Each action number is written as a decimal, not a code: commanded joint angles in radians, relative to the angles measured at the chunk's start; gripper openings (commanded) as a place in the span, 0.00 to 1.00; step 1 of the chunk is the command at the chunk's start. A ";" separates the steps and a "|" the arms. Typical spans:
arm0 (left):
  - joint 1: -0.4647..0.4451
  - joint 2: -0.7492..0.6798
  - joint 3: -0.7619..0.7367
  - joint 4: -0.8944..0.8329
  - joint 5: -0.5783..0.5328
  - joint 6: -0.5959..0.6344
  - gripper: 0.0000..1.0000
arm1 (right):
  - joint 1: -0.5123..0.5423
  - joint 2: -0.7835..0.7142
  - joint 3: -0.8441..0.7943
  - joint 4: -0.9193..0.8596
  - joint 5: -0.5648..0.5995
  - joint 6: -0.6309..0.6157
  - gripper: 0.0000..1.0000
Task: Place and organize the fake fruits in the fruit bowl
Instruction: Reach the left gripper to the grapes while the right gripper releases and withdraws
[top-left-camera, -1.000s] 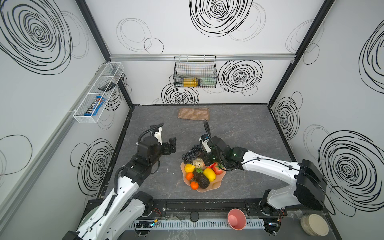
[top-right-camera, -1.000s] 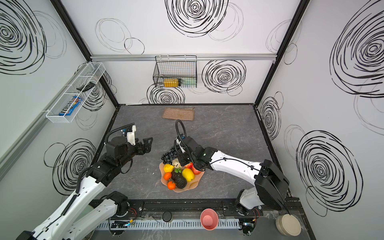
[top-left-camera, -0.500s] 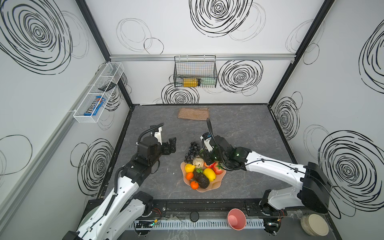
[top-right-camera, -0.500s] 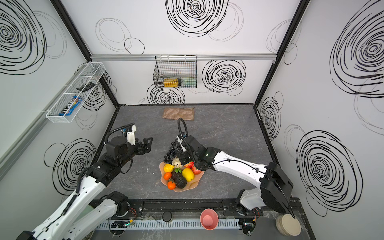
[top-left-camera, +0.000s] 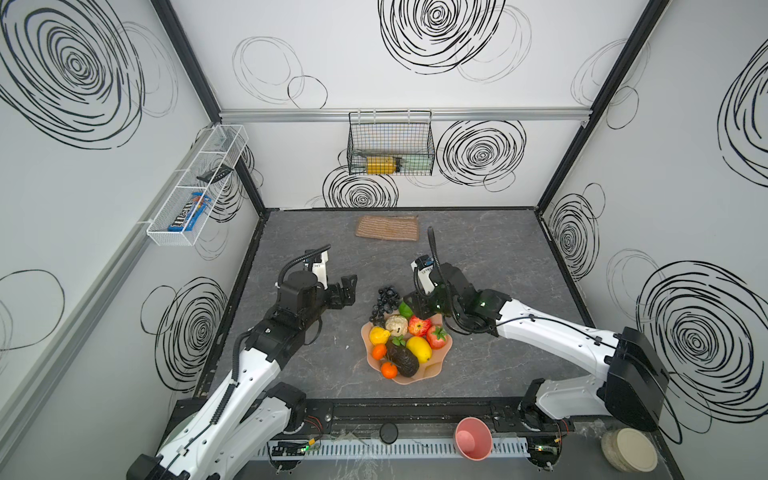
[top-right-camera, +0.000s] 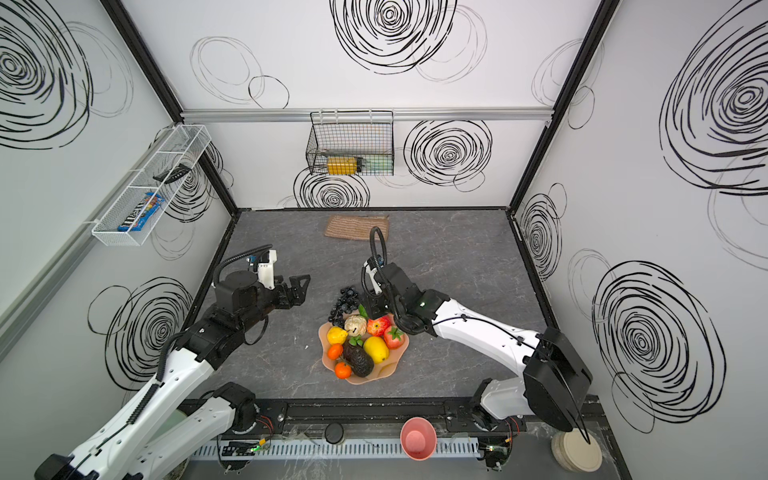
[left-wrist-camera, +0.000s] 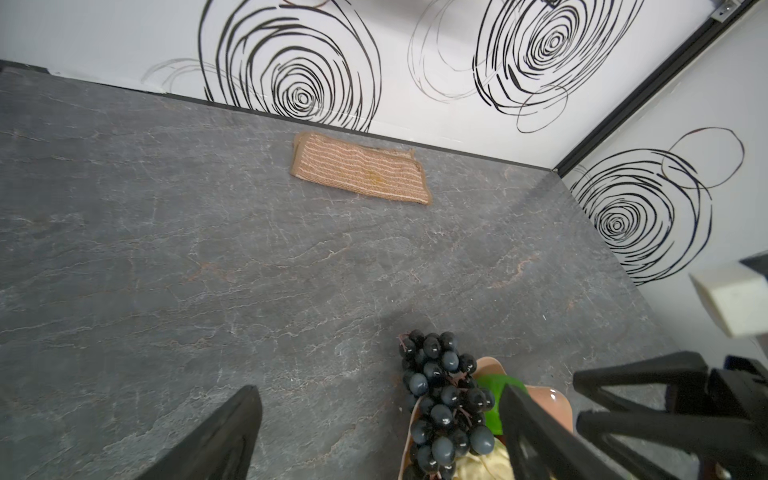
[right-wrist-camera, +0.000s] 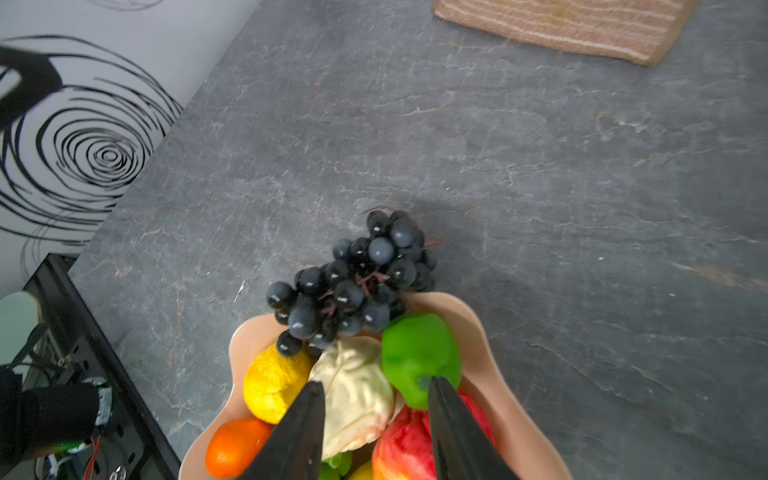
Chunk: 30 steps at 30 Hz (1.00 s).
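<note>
White arms (top-left-camera: 552, 332), black joints (top-left-camera: 631, 374), ribbed black cables (top-left-camera: 432, 249), black pincers (top-left-camera: 351, 287).

We see a tan woven rectangular mat (top-left-camera: 387, 228) flat near the back wall, a black wire basket (top-left-camera: 390, 124) hanging above it, and a small pink plastic cup (top-left-camera: 473, 438) at the front rail.

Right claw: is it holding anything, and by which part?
Nothing is held. The right claw stands open over the fruit bowl, one fingertip by the green lime.
</note>
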 joint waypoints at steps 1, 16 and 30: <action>-0.036 0.137 0.060 0.033 0.108 -0.026 0.93 | -0.069 -0.036 -0.003 0.033 -0.071 0.020 0.49; -0.235 0.738 0.525 -0.314 -0.132 0.104 0.99 | -0.180 -0.469 -0.358 0.093 -0.067 -0.012 0.74; -0.261 0.974 0.653 -0.411 -0.065 0.129 0.97 | -0.239 -0.603 -0.448 0.087 -0.074 -0.050 0.84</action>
